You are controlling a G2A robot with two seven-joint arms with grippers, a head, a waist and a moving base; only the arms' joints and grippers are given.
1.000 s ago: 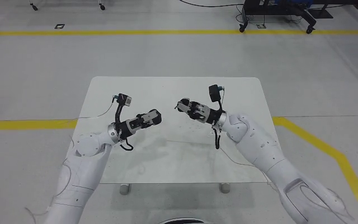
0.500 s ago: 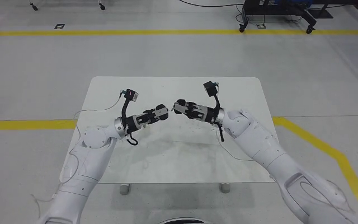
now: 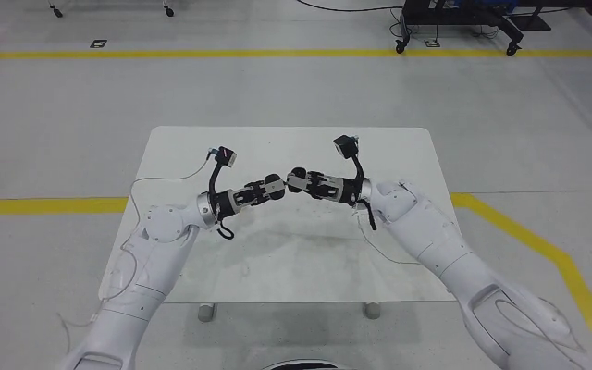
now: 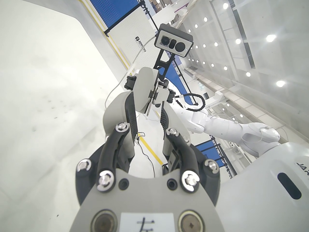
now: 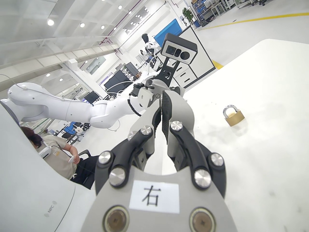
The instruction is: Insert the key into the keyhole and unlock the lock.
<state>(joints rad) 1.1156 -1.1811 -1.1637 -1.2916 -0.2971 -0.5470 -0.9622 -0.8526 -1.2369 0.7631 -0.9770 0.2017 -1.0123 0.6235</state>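
A brass padlock (image 5: 234,119) with a silver shackle lies on the white table (image 5: 270,78), off to one side of my right gripper (image 5: 161,102). That gripper is shut, and a thin metal sliver, the key (image 4: 149,107), shows edge-on between its fingers. Above the middle of the table my left gripper (image 3: 275,182) and right gripper (image 3: 294,177) meet tip to tip. My left gripper (image 4: 147,102) is partly open and closing, and its two fingers flank the right gripper's tip and the key.
The white table (image 3: 370,148) has rounded corners and faint scuffs. Thin cables trail from both wrists across its surface. Yellow floor lines run beyond the table's edges.
Both arms have swung inward from about a hand's width apart. The left gripper has advanced to the right until its closing fingers surround the right gripper's tip.
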